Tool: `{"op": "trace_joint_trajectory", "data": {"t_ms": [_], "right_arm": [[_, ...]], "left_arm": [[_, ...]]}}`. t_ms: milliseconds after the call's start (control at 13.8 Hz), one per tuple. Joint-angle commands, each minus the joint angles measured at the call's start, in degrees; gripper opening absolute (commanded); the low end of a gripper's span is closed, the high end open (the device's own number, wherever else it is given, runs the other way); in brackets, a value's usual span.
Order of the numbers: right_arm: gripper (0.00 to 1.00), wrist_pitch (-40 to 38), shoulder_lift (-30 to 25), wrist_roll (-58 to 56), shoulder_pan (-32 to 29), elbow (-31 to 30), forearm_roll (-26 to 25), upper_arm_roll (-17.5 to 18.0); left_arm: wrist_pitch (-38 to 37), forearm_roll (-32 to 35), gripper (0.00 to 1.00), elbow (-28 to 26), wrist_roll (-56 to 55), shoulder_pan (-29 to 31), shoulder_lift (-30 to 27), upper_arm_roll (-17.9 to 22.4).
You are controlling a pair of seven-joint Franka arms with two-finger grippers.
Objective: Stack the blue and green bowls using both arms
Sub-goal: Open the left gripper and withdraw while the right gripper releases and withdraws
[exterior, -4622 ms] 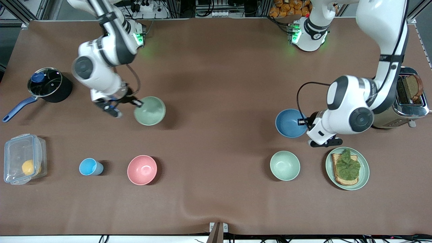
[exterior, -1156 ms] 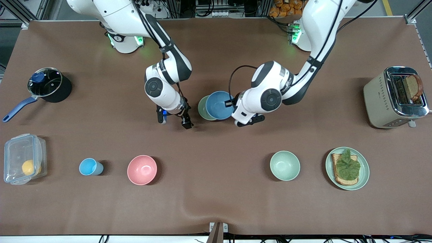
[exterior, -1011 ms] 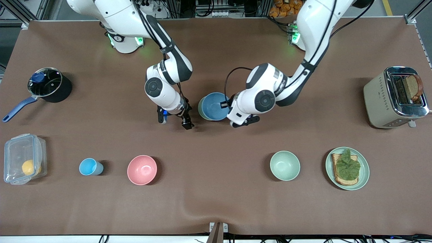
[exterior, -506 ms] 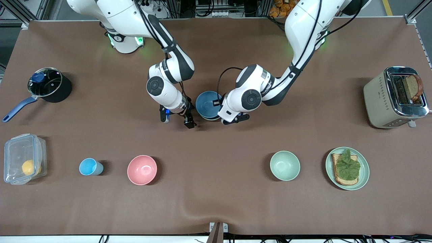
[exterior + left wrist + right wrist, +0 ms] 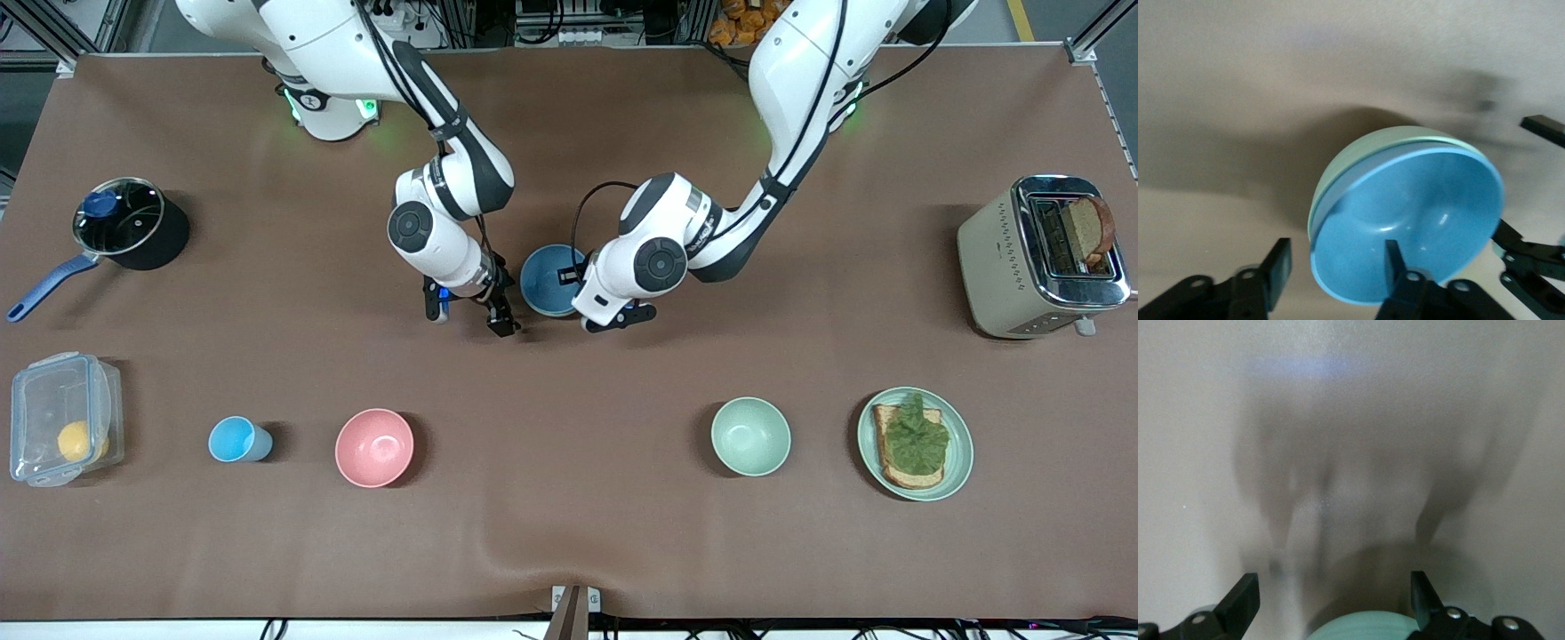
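Observation:
The blue bowl (image 5: 547, 283) sits nested in the green bowl (image 5: 1358, 160) at mid-table. In the front view the blue bowl covers the green one. My left gripper (image 5: 573, 284) is open astride the blue bowl's rim (image 5: 1338, 293): one finger is inside the bowl and the other outside, clear of the wall. My right gripper (image 5: 468, 313) is open and empty, just beside the stack toward the right arm's end. The right wrist view shows only the green bowl's edge (image 5: 1365, 628) low between its fingers.
Nearer the camera stand a mint-green bowl (image 5: 750, 436), a green plate with toast (image 5: 958, 462), a pink bowl (image 5: 374, 447), a light-blue cup (image 5: 236, 438) and a clear container (image 5: 62, 429). A pot (image 5: 129, 222) and a toaster (image 5: 1040, 258) stand at the table's ends.
My left arm brought the blue bowl over the green bowl and lowered it in. My right gripper brought the green bowl to mid-table and let it go.

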Motion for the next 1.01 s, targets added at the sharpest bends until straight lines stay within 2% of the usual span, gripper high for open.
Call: {"op": "trace_joint_trajectory", "data": {"t_ms": [0, 217, 433, 578, 794, 939], "right_arm": [[1.0, 0.95, -0.32, -1.55, 0.05, -0.58, 1.96, 0.34], [1.0, -0.89, -1.54, -3.38, -0.56, -1.02, 1.96, 0.25], [1.0, -17.72, -6.45, -10.32, -6.43, -1.02, 1.61, -0.1], [1.0, -24.95, -9.01, -13.23, -9.08, -1.02, 0.56, -0.8], [1.0, -34.0, -11.56, -13.77, -10.14, -0.06, -6.36, -3.96], [1.0, -40.68, -12.09, -13.86, -10.41, 2.05, -11.81, -6.42]], "left_arm": [[-3.92, 2.29, 1.0, -0.28, -1.04, 0.91, -4.82, 0.57], [-8.22, 7.12, 1.0, 0.07, -1.04, 5.29, -9.65, 0.57], [-11.67, 15.28, 1.0, 0.51, -0.95, 12.94, -14.31, 0.57], [-13.68, 19.07, 1.0, 0.6, -0.69, 16.63, -17.82, 0.66], [-16.41, 23.56, 1.0, 0.6, 2.29, 21.03, -22.4, 0.57], [-19.99, 24.18, 1.0, 0.51, 9.2, 23.32, -25.38, 0.48]]}}
